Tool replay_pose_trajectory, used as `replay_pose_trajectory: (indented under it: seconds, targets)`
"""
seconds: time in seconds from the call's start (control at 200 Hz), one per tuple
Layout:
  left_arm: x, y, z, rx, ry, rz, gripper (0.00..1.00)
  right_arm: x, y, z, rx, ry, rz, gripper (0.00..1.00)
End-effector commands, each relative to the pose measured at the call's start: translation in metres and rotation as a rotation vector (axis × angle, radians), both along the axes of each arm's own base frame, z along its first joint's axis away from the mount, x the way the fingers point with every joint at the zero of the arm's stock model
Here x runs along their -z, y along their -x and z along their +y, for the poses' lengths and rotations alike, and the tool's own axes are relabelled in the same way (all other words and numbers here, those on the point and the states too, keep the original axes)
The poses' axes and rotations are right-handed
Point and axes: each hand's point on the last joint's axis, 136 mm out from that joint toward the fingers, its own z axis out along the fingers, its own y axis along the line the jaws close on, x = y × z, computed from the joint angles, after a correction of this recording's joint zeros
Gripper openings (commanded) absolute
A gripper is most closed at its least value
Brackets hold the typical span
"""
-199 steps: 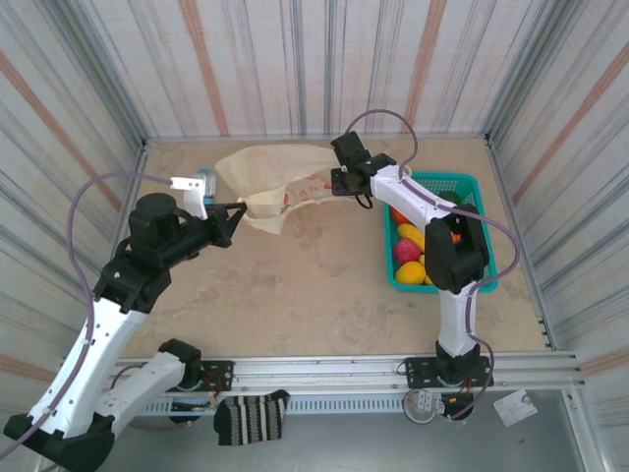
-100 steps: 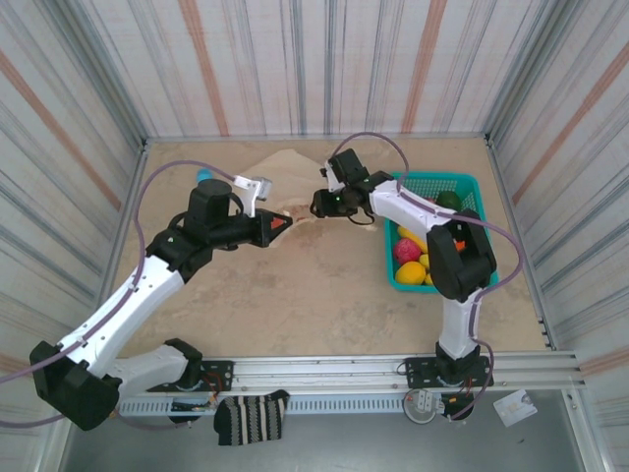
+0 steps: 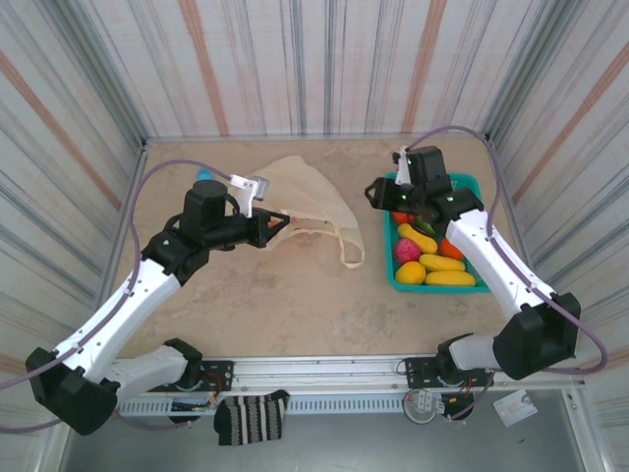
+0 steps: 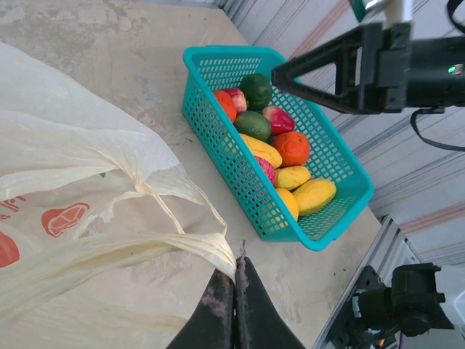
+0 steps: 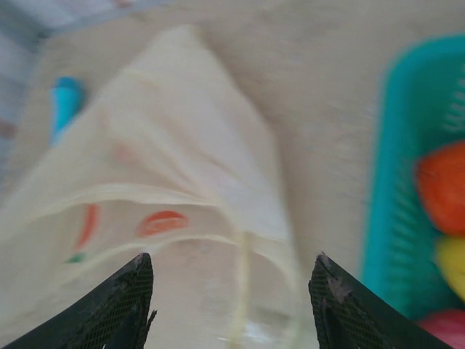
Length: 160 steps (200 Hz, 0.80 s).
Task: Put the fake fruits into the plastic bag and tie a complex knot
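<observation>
The plastic bag (image 3: 307, 193) hangs partly open above the worktop (image 3: 295, 295), left of centre and towards the far wall, its printed orange-red motifs facing up; one loop handle trails off to the right and ends near the teal basket (image 3: 432, 288) without touching it; the left jaws are pressed together on a bunched strand of the bag's other handle, which the left wrist view shows pinched right at their tips; the left arm (image 3: 147, 280) reaches in from the near left corner to that point; the right jaws stand apart with nothing between them, hanging above the basket's far left corner; the right wrist view looks down past both fingers (image 5: 123, 305) onto the bag, with the basket edge at the right; the picture there is blurred; the fake fruits (image 3: 425, 254) all sit inside the basket, red, orange, yellow and green ones heaped together, well apart from the bag's body; a small blue object (image 3: 201, 175) lies on the worktop just beyond the bag's far left edge.
</observation>
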Motion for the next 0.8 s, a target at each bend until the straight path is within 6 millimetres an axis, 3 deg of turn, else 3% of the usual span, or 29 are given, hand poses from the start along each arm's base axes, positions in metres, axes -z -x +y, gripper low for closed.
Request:
replay_pose_trajectory:
  seconds: [0.0, 0.19, 0.266, 0.356, 0.461, 0.797]
  targets:
    - [0.000, 0.001, 0.001, 0.020, -0.040, -0.036, 0.00, 0.059, 0.020, -0.061, 0.183, 0.159, 0.201, 0.62]
    - [0.009, 0.003, 0.004, 0.042, -0.089, -0.087, 0.00, 0.079, -0.008, -0.089, 0.272, 0.246, 0.231, 0.83]
    - [0.008, 0.007, 0.005, 0.048, -0.071, -0.113, 0.00, 0.087, -0.025, -0.094, 0.302, 0.237, 0.243, 0.83]
    - [0.008, 0.010, 0.008, 0.045, -0.069, -0.143, 0.00, 0.101, -0.044, -0.097, 0.328, 0.191, 0.278, 0.76]
    - [0.005, 0.013, 0.013, 0.036, -0.080, -0.172, 0.00, 0.115, -0.062, -0.093, 0.328, 0.174, 0.313, 0.78]
    - [0.008, 0.012, 0.019, 0.010, -0.103, -0.178, 0.00, 0.160, -0.085, -0.087, 0.312, 0.173, 0.415, 0.86]
